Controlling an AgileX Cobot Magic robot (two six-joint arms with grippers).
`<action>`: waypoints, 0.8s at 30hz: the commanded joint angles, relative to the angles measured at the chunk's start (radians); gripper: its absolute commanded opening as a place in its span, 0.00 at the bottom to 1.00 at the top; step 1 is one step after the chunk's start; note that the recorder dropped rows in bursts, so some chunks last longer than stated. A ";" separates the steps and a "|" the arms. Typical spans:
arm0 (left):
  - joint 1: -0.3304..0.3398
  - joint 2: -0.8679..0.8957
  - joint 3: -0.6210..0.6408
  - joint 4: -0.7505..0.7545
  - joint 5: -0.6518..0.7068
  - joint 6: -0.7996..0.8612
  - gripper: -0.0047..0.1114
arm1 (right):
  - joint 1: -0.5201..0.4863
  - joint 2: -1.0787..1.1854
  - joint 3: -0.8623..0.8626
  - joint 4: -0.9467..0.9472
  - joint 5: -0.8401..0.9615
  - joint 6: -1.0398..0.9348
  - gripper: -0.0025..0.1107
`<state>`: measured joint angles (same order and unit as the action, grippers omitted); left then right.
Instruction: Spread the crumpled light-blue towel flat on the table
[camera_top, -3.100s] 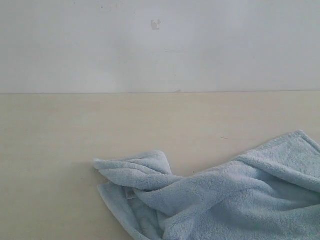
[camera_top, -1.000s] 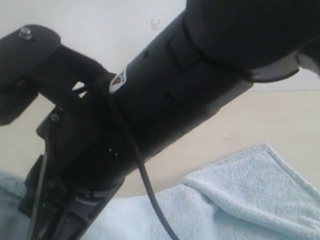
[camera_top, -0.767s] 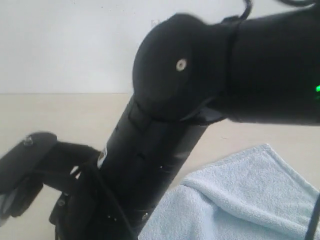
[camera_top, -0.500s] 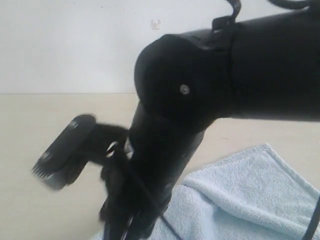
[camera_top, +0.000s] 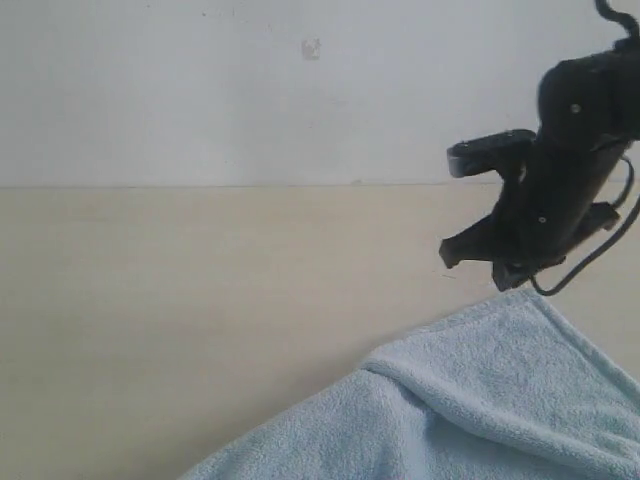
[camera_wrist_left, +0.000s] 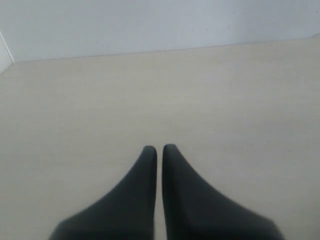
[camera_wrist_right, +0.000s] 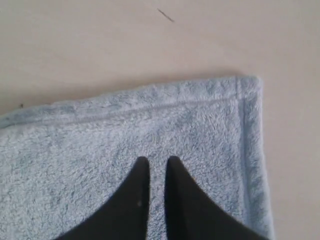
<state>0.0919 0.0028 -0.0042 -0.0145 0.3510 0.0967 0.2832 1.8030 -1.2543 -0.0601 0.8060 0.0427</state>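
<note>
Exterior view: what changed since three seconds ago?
The towel has been spread: the twisted bunch at its left is gone, and it lies flatter, with one fold left. The right arm, out of view then, is now at the upper right; its pincer is shut above a towel corner. The table is unchanged.

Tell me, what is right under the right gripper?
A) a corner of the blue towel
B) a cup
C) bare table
A: in the right wrist view, the right gripper hangs over the towel, close to its hemmed corner.
</note>
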 joint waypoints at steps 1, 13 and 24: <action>0.003 -0.003 0.004 0.001 -0.009 0.002 0.07 | -0.130 0.079 -0.002 0.259 0.029 -0.279 0.03; 0.003 -0.003 0.004 0.001 -0.009 0.002 0.07 | -0.161 0.273 -0.002 0.224 -0.239 -0.293 0.02; 0.003 -0.003 0.004 0.001 -0.009 0.002 0.07 | -0.266 0.426 -0.077 0.215 -0.373 -0.193 0.02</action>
<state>0.0919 0.0028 -0.0042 -0.0145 0.3510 0.0967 0.0873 2.1274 -1.2968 0.1862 0.4328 -0.1966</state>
